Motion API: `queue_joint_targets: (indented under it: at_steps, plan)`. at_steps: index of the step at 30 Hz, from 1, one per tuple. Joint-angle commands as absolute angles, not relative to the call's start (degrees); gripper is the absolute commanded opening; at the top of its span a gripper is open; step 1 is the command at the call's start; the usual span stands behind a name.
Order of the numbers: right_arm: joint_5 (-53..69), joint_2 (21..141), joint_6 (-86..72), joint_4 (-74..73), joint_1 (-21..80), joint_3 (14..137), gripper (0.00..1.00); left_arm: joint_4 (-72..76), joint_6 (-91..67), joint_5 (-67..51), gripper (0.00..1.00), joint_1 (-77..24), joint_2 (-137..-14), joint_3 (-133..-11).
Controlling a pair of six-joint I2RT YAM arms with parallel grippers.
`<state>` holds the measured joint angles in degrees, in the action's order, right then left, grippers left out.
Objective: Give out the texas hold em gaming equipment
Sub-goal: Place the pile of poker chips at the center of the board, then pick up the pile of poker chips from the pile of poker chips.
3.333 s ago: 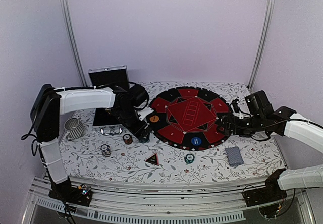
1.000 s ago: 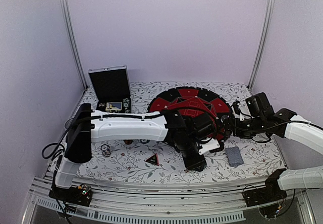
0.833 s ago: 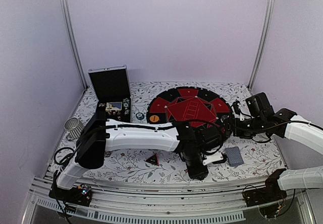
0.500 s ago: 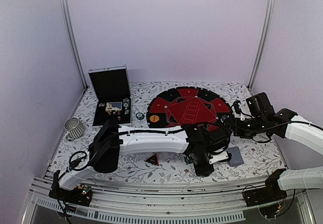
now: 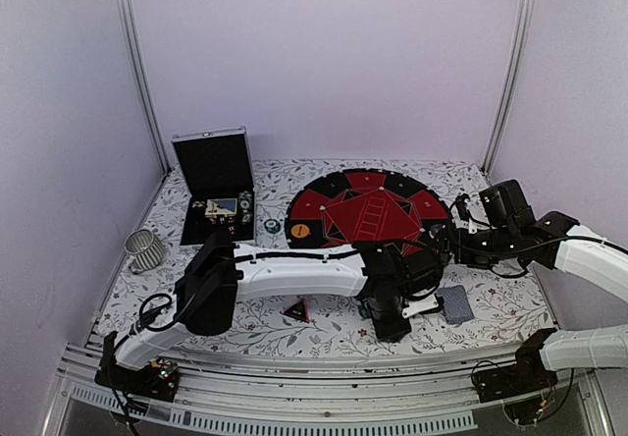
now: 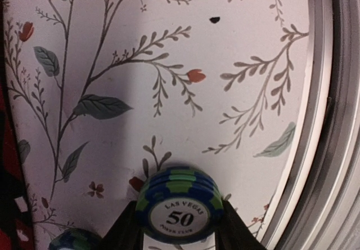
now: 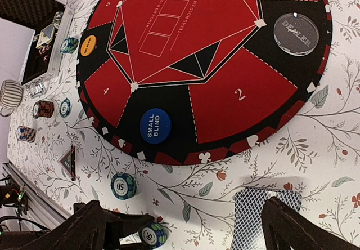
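I find the left gripper point(image 6: 180, 232) pinching a teal chip stack point(image 6: 179, 204) over the cloth point(image 6: 225, 64), at 6 o'clock off the mat point(image 5: 368, 210). The right gripper point(image 5: 442, 247) is spread wide at the mat's 4 o'clock edge. The cards point(image 5: 455, 303) lie at 5 o'clock.

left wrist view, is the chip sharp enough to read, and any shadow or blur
left wrist: the chip is sharp, its 50 readable; a soft grey shadow darkens the left of the cloth; the metal rail at right is blurred. top external: even light, no glare.
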<state>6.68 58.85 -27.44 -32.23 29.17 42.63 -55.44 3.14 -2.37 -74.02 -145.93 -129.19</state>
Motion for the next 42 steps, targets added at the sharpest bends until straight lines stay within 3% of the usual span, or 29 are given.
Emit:
queue_joint_targets:
  at_steps: [1,6,10,14,26,33,37,39,42]
  plan:
    - [7.12,57.88,-27.39,-32.69,29.16,42.0,0.99,-60.19,2.28,2.08,0.04,-71.89,-147.69,-129.62]
    - [7.21,58.42,-27.5,-32.63,29.16,42.22,0.99,-60.54,2.63,2.53,0.11,-71.88,-146.88,-129.07]
    - [7.37,58.39,-27.59,-32.63,29.15,42.36,0.99,-59.56,3.06,0.33,0.37,-72.05,-146.82,-128.91]
    - [7.28,57.93,-27.68,-32.83,29.18,42.32,0.99,-58.6,3.33,-1.17,0.53,-72.12,-145.3,-128.89]
    - [7.47,58.27,-27.78,-32.87,29.2,42.54,0.99,-52.01,6.6,-8.15,0.65,-72.15,-133.9,-127.19]
    - [7.05,58.23,-27.64,-32.88,29.18,42.63,0.99,-48.96,3.62,-13.3,0.73,-65.97,-119.52,-115.93]
    - [6.77,57.75,-27.47,-32.87,29.13,42.51,0.99,-49.89,-0.61,-6.67,0.85,-57.54,-109.9,-104.39]
    - [6.7,57.66,-27.38,-32.87,29.12,42.35,0.99,-50.2,-2.89,-2.25,0.97,-52.33,-104.97,-97.58]
    - [6.57,57.66,-27.13,-32.87,29.16,41.96,0.99,-49.04,-5.46,3.35,0.98,-45.01,-99.74,-87.11]
